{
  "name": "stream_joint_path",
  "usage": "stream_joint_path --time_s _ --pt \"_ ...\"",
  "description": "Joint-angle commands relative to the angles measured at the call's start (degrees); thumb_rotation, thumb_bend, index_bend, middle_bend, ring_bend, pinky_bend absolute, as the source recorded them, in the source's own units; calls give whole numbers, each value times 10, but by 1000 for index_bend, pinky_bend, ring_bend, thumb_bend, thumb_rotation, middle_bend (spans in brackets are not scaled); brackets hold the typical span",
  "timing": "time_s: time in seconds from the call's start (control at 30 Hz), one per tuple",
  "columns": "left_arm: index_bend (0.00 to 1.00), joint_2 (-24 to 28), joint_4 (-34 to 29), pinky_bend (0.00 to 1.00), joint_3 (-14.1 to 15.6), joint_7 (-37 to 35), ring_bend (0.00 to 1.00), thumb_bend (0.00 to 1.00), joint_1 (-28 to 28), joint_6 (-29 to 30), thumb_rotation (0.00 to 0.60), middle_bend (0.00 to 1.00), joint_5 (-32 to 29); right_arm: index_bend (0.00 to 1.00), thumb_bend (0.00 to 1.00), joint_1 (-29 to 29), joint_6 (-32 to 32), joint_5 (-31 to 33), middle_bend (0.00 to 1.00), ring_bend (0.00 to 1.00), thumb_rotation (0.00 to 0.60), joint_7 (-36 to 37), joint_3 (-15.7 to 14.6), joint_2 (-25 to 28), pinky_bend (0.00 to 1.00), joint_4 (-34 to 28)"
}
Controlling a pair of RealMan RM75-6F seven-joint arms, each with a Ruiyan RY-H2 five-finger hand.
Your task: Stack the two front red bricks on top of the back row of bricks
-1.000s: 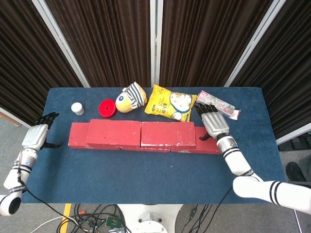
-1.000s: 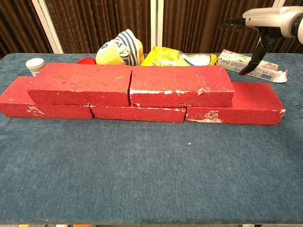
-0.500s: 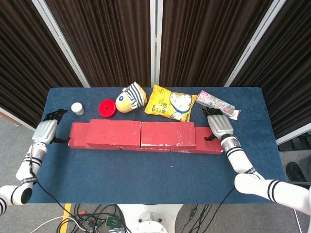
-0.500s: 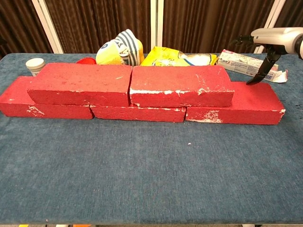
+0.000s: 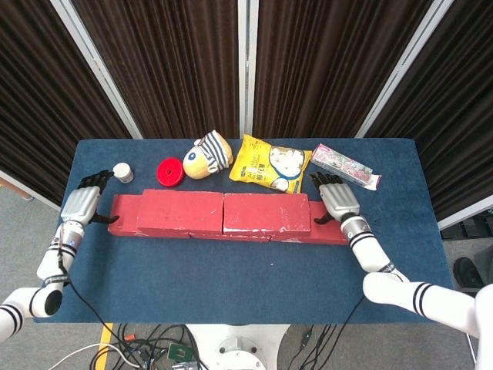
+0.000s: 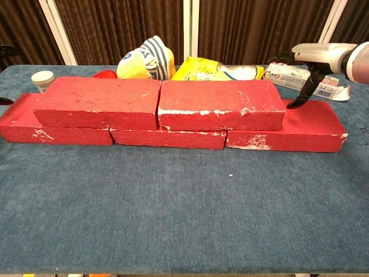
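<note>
Compared with half a second earlier, both hands have drawn inward toward the brick wall. The left hand (image 5: 80,204) now sits just beside the left end of the back row of bricks (image 5: 123,216); the right hand (image 5: 337,200) lies over the row's right end, its thumb pointing down at the right end brick (image 6: 308,124). The two red bricks (image 6: 160,104) already rest end to end on top of the back row, near the middle of the blue counter (image 5: 231,277). Fingers (image 5: 94,179) of the left hand are spread and hold nothing; the right hand's fingers (image 5: 323,179) are likewise apart, gripping nothing, just beside the upper bricks' right end.
</note>
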Motion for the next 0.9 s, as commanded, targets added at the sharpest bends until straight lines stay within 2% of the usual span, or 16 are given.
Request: stream_joint_path --time_s 0.03,0.9 --pt "3 -2 6 0 1 -2 0 130 -2 -7 600 0 -3 0 94 1 -2 -2 0 0 600 2 2 -4 0 2" --pt "3 -10 -16 0 -3 -23 0 126 -20 -20 600 0 1 0 97 3 -8 -5 0 0 600 -1 8 -20 0 6"
